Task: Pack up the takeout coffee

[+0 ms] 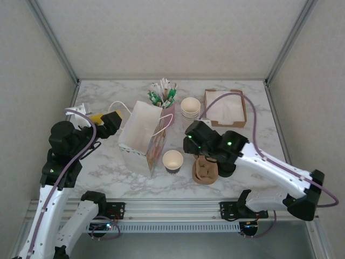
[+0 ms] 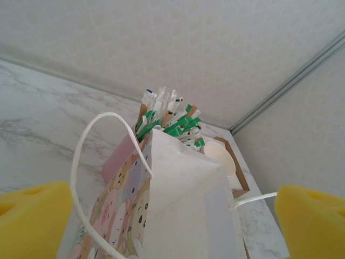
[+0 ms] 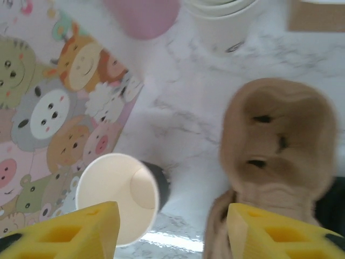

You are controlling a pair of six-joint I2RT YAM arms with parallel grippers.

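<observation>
Standing between paper bag (image 1: 141, 137) and cup carrier (image 1: 205, 170) at lower centre, the takeout coffee (image 1: 172, 160) is seen from the top; by the wrist views, the left gripper (image 2: 172, 226) is shown wide open before the bag, the right gripper (image 3: 172, 232) parted near it.

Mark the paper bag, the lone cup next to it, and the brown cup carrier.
paper bag (image 1: 139, 132): top external view, on its white side panel.
lone cup (image 3: 109, 190): right wrist view, on its pale inner wall.
brown cup carrier (image 3: 280, 128): right wrist view, on its moulded upper face.
</observation>
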